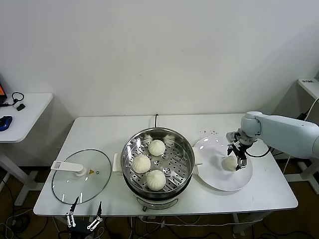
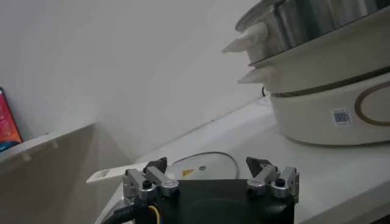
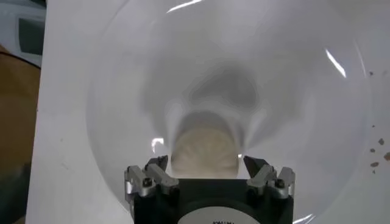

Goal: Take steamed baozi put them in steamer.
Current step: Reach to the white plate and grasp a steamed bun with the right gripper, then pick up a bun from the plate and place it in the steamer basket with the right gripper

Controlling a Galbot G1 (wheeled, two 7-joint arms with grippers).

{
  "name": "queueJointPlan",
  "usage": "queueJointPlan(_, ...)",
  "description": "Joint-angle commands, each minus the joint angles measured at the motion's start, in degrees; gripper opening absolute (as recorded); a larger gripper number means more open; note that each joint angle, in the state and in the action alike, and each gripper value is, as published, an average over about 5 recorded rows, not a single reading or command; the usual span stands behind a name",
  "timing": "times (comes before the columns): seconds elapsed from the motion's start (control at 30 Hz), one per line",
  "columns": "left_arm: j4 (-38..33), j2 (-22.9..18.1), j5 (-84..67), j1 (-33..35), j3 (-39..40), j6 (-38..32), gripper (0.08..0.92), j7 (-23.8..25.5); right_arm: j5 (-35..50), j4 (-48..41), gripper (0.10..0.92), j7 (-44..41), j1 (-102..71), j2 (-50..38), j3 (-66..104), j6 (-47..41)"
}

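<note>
Three round cream-white buns (image 1: 149, 163) already sit inside the big shiny steel steamer pot (image 1: 158, 164). One last bun (image 3: 206, 152) lies on the flat white plate (image 1: 219, 181), right between the wide-open fingers of the right gripper (image 3: 206, 165). The left gripper (image 1: 83, 213) waits open, low by the glass lid (image 1: 81, 176).

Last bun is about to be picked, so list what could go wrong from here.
1. The right hand is open astride the last baozi; closing hard may squash it.
2. The plate looks smooth, so the bun may slide away.
3. Three baozi already crowd the steamer; the drop may land on one.
</note>
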Motion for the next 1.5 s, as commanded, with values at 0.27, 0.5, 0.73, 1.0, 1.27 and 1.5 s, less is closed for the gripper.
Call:
queueJointPlan(0.27,-0.14,-2.8,0.05,0.11,-0.02,-0.08,0.823,-0.02,-0.63,-0.03,0.702,0.16,-0.2,0.03,0.98,-0.32)
queueJointPlan(0.5,-0.35,-2.8,0.07,0.15,-0.06,-0.06,0.823,0.01,4.58,6.19,0.649,0.18,8.89,-1.02,-6.22,-1.64)
queueJointPlan(0.73,-0.5,-2.8,0.3,0.15,0.43,-0.02,0.823,0.07,19.24,17.43,0.645,1.85,28.07,0.15,-18.11,-4.84)
queueJointPlan(1.0,-0.84,-2.8,0.43,0.2,0.6,0.03,0.823,0.12,35.4,31.81,0.639,4.81,47.95,4.76,-25.62,-10.65)
queueJointPlan(1.27,-1.13,-2.8,0.5,0.55,0.66,-0.05,0.823,0.1,44.21,40.31,0.625,6.32,55.74,8.3,-24.53,-15.96)
queueJointPlan(1.5,-1.19,-2.8,0.83,0.81,1.09,-0.21,0.823,0.02,49.77,45.99,0.619,10.43,53.33,11.59,-20.38,-20.41)
